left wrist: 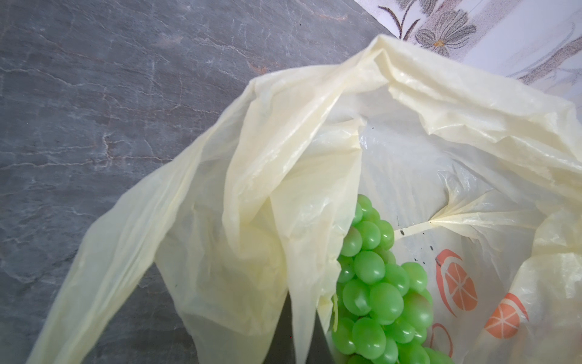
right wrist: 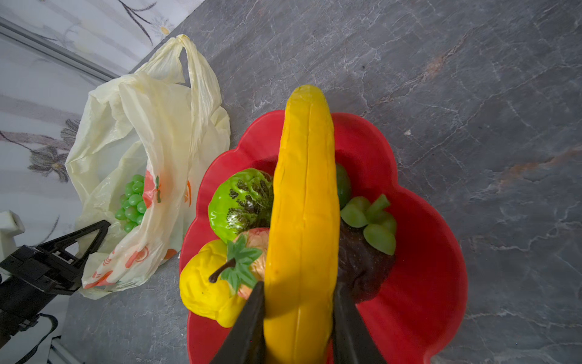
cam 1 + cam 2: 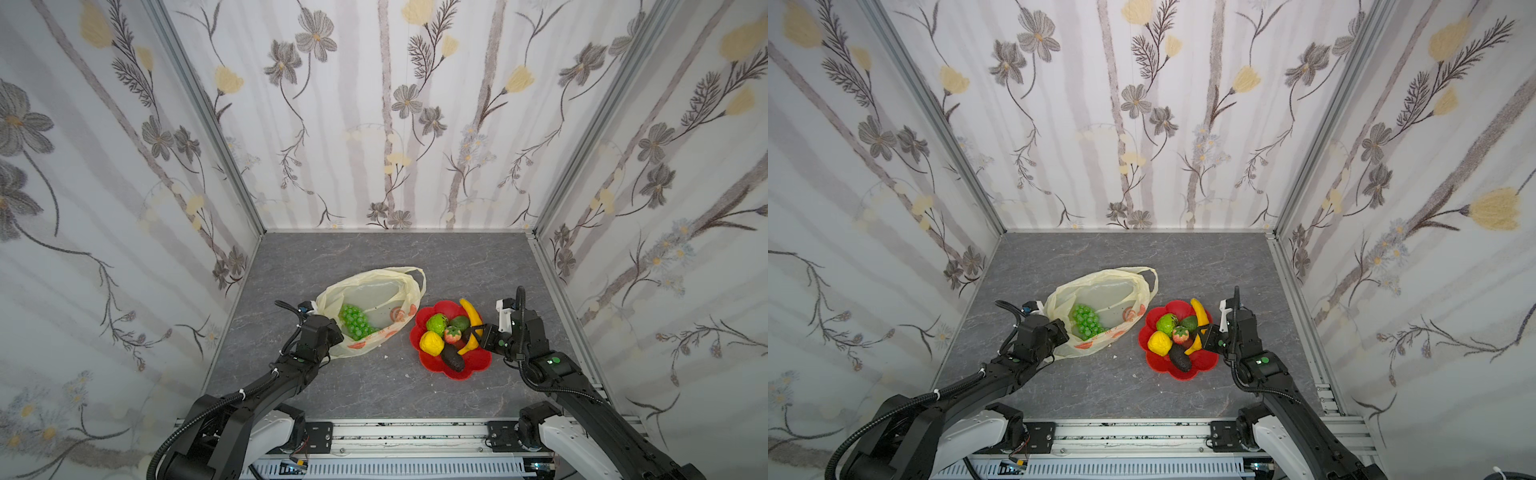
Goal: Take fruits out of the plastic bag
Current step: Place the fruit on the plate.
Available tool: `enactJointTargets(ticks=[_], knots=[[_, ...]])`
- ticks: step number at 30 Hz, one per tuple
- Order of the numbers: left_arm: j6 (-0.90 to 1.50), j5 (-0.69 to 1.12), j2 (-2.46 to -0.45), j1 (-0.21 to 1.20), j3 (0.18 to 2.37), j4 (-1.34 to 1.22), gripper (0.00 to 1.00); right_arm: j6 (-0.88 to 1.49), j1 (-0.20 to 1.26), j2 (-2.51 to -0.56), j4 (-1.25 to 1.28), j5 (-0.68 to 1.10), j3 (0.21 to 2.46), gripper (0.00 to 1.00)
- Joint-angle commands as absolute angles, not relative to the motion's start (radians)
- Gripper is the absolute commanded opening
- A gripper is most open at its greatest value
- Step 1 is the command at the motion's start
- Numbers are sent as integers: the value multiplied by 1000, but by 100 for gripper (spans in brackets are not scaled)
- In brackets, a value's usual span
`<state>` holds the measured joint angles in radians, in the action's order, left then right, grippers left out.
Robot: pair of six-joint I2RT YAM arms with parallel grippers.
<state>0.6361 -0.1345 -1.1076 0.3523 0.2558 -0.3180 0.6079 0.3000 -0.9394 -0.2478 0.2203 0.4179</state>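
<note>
Noted right claw (image 2: pixel 299 285) clamped on the middle of the banana (image 2: pixel 304 189), the fruit's far end reaching to the far rim of the red plate (image 2: pixel 425 252). Cannot tell whether resting on the pile or just above it. Logged left claw (image 2: pixel 97 230) pinched shut on a fold of the plastic bag (image 3: pixel 374 286), propping the mouth open. Found grape bunch (image 3: pixel 355 322) alone inside the bag, left of the plate. Counted lemon (image 3: pixel 431 343), green citrus (image 3: pixel 436 323), strawberry (image 3: pixel 453 333), avocado (image 3: pixel 459 322) and dark brown piece (image 3: pixel 453 361) on the plate, on the worktop (image 3: pixel 374 386).

Step in hand, judged: setting the banana down.
- Lower until resting across the pile, not balanced on the rim.
- Open only then.
- Pull straight back toward near right, clear of the strawberry.
- Hold the bag mouth open for the grapes.

Checked for writing: only an orange-slice print (image 1: pixel 456 283) near the bag's bottom. No lettering or brand readable.
</note>
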Motion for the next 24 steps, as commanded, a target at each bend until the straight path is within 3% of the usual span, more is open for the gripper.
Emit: enactJointTargets(ticks=[1, 24], knots=[[633, -153, -1112, 350, 253, -348, 0, 586, 281, -933, -202, 295, 401, 29], [630, -150, -1132, 345, 253, -362, 0, 698, 268, -752, -292, 254, 310, 30]])
